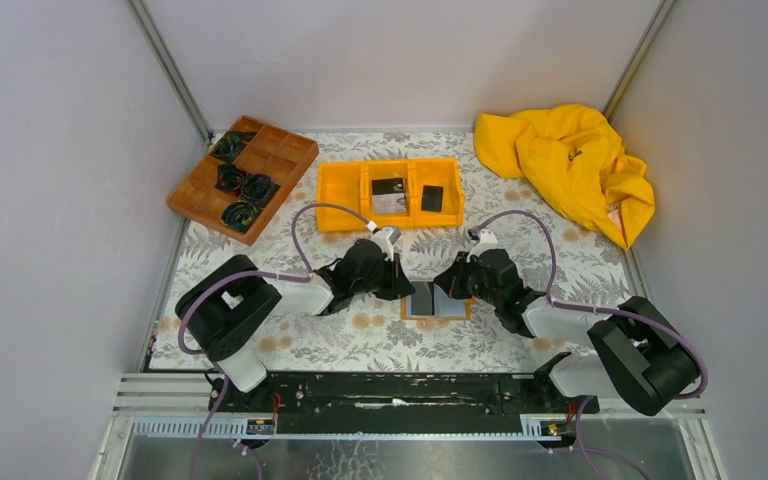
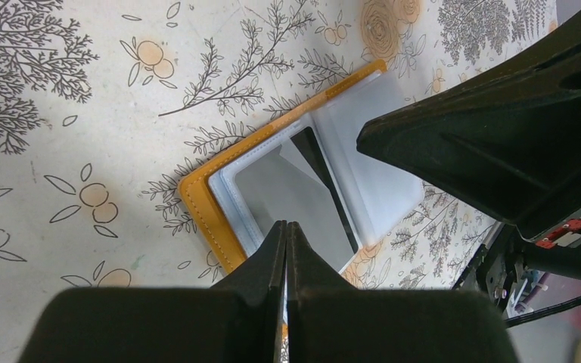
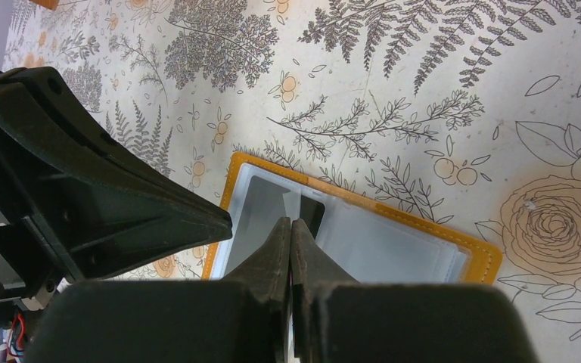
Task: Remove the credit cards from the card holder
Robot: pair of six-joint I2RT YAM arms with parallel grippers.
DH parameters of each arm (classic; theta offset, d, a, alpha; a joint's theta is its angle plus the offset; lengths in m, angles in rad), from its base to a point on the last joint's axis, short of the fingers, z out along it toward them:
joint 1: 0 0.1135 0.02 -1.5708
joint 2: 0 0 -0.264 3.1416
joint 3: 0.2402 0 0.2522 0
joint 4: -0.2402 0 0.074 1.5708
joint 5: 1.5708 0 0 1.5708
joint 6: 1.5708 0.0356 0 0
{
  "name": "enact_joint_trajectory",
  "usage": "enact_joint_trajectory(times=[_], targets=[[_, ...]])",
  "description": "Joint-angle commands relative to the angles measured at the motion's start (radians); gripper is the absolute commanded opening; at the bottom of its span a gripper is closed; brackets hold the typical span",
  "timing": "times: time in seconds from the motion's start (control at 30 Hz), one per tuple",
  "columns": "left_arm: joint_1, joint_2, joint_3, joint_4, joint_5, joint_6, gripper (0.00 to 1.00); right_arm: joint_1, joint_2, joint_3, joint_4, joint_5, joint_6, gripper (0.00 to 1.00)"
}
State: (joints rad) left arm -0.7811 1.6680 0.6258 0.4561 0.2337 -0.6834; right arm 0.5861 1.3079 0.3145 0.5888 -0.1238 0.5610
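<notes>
Obs.: the card holder [image 1: 436,300] is being left lying open and flat on the floral table cover [image 1: 360,335]. Its grey-blue pockets are facing up and its orange border is showing all round.

A dark credit card [image 2: 302,189] is being kept under the clear pocket in the holder's half nearer the left arm, and it is not yet drawn out. Whether more cards are being hidden beneath it cannot be told.

The left gripper [image 2: 286,231] is being held over that same half of the holder. Its jaws are pressed fully together and nothing is caught between them.

The right gripper [image 3: 291,227] is being held over the holder from the opposite side. Its jaws are likewise closed and empty. Both tips are being kept close together above the holder.

Beyond the holder, two dark flat pieces [image 1: 388,186] are being kept in an orange bin [image 1: 340,190]. Whether these are cards cannot be told.

Risks, as judged:
- Pressing down with closed jaws would grip nothing. The holder would likely be shoved across the cover.
- Opening both grippers this near each other invites finger-to-finger contact above the holder.
- If the holder is not being pinned while the card is pulled, the holder may be lifted along with it.
- The card edge is thin and sits under plastic, so the sleeve may be pinched instead of the card, or the card may slip.
</notes>
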Motion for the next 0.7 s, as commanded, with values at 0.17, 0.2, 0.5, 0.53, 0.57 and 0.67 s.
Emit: enact_joint_trajectory(times=[0.17,0.2,0.5,0.53,0.57,0.67], targets=[[0.013,0.021,0.032,0.031,0.022,-0.005,0.00,-0.015,-0.010,0.003,0.039,-0.016,0.018,0.00],[0.015,0.021,0.032,0.030,0.023,-0.005,0.00,-0.017,-0.009,0.003,0.039,-0.017,0.020,0.00],[0.019,0.021,0.032,0.030,0.033,-0.001,0.00,-0.019,0.016,0.007,0.052,-0.046,0.028,0.01],[0.021,0.023,0.034,0.030,0.038,-0.001,0.00,-0.019,0.020,0.008,0.052,-0.048,0.030,0.03],[0.020,0.026,0.035,0.029,0.042,-0.001,0.00,-0.019,0.026,0.010,0.052,-0.052,0.031,0.07],[0.022,0.034,0.040,0.021,0.047,-0.004,0.00,-0.019,0.042,0.015,0.053,-0.059,0.035,0.15]])
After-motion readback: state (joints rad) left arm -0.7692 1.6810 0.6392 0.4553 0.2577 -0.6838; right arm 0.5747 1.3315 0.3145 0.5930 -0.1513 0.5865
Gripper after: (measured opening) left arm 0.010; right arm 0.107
